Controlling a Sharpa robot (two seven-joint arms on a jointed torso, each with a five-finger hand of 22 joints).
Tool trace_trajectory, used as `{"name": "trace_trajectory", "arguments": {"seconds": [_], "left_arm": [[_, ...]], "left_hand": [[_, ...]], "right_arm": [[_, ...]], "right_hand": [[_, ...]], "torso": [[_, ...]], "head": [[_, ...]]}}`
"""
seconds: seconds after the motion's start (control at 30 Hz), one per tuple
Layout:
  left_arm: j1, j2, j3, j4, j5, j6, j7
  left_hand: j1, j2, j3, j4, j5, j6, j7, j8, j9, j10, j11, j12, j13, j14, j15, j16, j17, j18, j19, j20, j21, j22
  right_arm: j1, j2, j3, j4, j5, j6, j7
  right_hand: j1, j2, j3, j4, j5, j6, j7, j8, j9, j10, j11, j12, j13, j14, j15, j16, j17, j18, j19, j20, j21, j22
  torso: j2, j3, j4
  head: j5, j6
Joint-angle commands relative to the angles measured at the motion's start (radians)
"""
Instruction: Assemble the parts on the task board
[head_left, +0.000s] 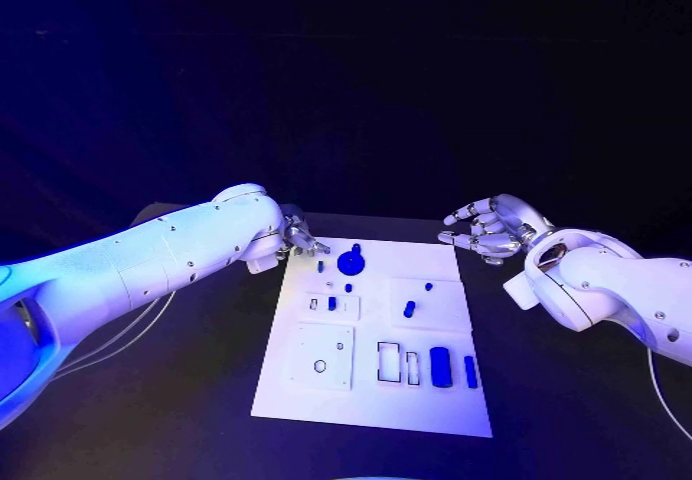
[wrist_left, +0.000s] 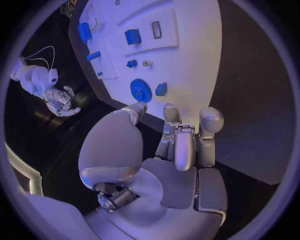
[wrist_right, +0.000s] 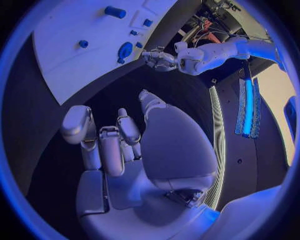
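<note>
The white task board (head_left: 375, 395) lies in the middle of the black table. On its far part sit a round blue disc (head_left: 352, 265) and a small blue piece (head_left: 356, 248); more blue parts (head_left: 440, 361) lie beside the empty near-right slots. My left hand (head_left: 299, 238) hovers at the board's far left corner, fingers apart and holding nothing. The left wrist view has its fingertips (wrist_left: 170, 112) just short of the disc (wrist_left: 140, 90). My right hand (head_left: 490, 232) hangs beyond the far right corner, fingers loosely bent and empty; the right wrist view shows it (wrist_right: 125, 145) off the board (wrist_right: 69, 55).
Small blue pieces (head_left: 408, 309) and a peg (head_left: 332, 303) sit in the board's middle blocks. A white block with a round hole (head_left: 323, 355) lies near left. Dark table surrounds the board on all sides.
</note>
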Motion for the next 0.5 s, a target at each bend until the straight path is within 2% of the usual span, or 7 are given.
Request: {"name": "trace_trajectory", "arguments": {"seconds": [0.03,0.13,0.17,0.2,0.5], "left_arm": [[0.001,0.006,-0.002,-0.018,-0.008,0.036,0.023],[0.001,0.007,-0.004,-0.029,0.004,0.044,0.028],[0.001,0.008,-0.006,-0.033,0.009,0.046,0.03],[0.001,0.009,-0.007,-0.036,0.011,0.048,0.031],[0.001,0.02,-0.024,-0.065,0.031,0.078,0.043]], "left_hand": [[-0.001,-0.001,-0.008,0.0,-0.005,-0.002,0.003,-0.005,-0.003,-0.008,0.0,-0.004,-0.003,0.054,0.007,-0.006,0.114,0.004,-0.006,0.0,-0.005,-0.001],[-0.008,-0.004,-0.022,0.0,-0.023,-0.004,0.006,-0.011,-0.01,-0.016,0.003,-0.008,-0.01,0.053,0.009,-0.007,0.112,0.005,-0.01,0.003,-0.008,-0.006],[-0.009,0.0,-0.036,0.0,-0.059,-0.005,0.008,-0.017,-0.019,-0.023,0.006,-0.009,-0.016,0.052,0.012,-0.006,0.112,0.005,-0.011,0.006,-0.008,-0.005],[-0.009,0.001,-0.041,0.0,-0.066,-0.005,0.009,-0.017,-0.021,-0.024,0.006,-0.009,-0.017,0.052,0.012,-0.007,0.111,0.006,-0.012,0.007,-0.009,-0.007],[-0.008,0.008,-0.044,0.001,-0.072,-0.001,0.008,-0.017,-0.024,-0.024,0.005,-0.007,-0.017,0.052,0.013,-0.006,0.112,0.006,-0.012,0.007,-0.009,-0.007]], "right_arm": [[0.0,0.001,0.0,0.003,-0.002,0.004,0.01],[0.0,0.001,0.0,0.003,-0.001,0.005,0.01],[0.0,0.001,0.0,0.003,-0.001,0.005,0.01],[0.0,0.001,0.0,0.002,-0.001,0.005,0.01],[0.0,0.003,0.0,0.0,-0.001,0.006,0.01]], "right_hand": [[-0.005,0.008,-0.004,-0.004,0.001,-0.007,-0.003,0.004,0.0,-0.004,-0.002,-0.003,0.0,0.057,0.003,-0.004,0.086,0.009,-0.005,0.001,-0.002,0.0],[-0.005,0.008,-0.004,-0.004,0.001,-0.007,-0.003,0.004,0.0,-0.004,-0.002,-0.003,0.0,0.057,0.003,-0.004,0.086,0.009,-0.005,0.001,-0.002,0.0],[-0.005,0.008,-0.004,-0.004,0.001,-0.007,-0.003,0.004,0.0,-0.004,-0.002,-0.003,0.0,0.057,0.003,-0.004,0.086,0.009,-0.005,0.001,-0.002,0.0],[-0.005,0.008,-0.004,-0.004,0.001,-0.007,-0.003,0.004,0.0,-0.004,-0.002,-0.003,0.0,0.057,0.003,-0.004,0.086,0.009,-0.005,0.001,-0.002,0.0],[-0.002,0.009,-0.003,-0.005,0.001,-0.007,-0.004,0.004,0.001,-0.004,-0.002,-0.003,0.0,0.057,0.003,-0.003,0.086,0.009,-0.004,0.001,-0.002,0.0]], "torso": [[-0.001,0.001,0.0011],[-0.001,0.0007,0.0007],[-0.001,0.0005,0.0006],[-0.001,0.0,0.0005],[-0.002,0.0005,0.0009]], "head": [[-0.005,0.0],[-0.007,0.002],[-0.007,0.002],[-0.007,0.002],[-0.005,0.001]]}}
